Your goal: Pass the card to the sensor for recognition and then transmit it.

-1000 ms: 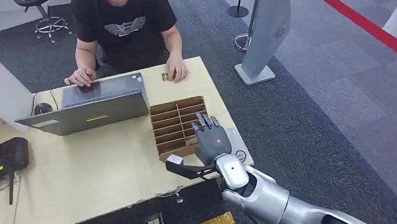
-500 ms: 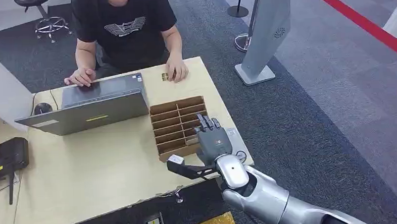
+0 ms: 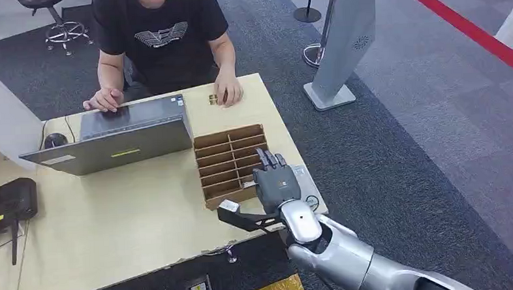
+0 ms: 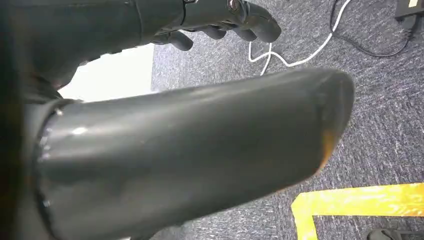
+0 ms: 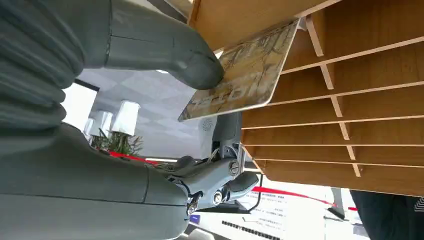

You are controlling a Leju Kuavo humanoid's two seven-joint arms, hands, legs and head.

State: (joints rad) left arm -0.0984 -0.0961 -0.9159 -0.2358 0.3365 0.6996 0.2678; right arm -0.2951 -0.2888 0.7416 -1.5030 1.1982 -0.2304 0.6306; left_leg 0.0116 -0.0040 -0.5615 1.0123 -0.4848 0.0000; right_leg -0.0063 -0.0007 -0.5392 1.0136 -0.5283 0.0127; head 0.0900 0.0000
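1. The right hand pinched the card: the thick thumb pressed on one face, and the darker fingers reached past it over the wooden slot rack.
2. The card was a thin rectangle with rounded corners, its face tan and gold with a mottled, branch-like print and pale lettering too blurred to read. Its far end lay against the rack's edge, by a divider.
3. The left hand hung over grey carpet, fingers extended and open with nothing in them, near a white cable.
4. Beyond the right fingers stood the rack's rows of compartments, then a laptop on the table, and farthest a person with both hands resting on the table.
5. Compared with a second before, the right hand had drawn slightly back from the rack toward the table's near edge; the rest lay as before.
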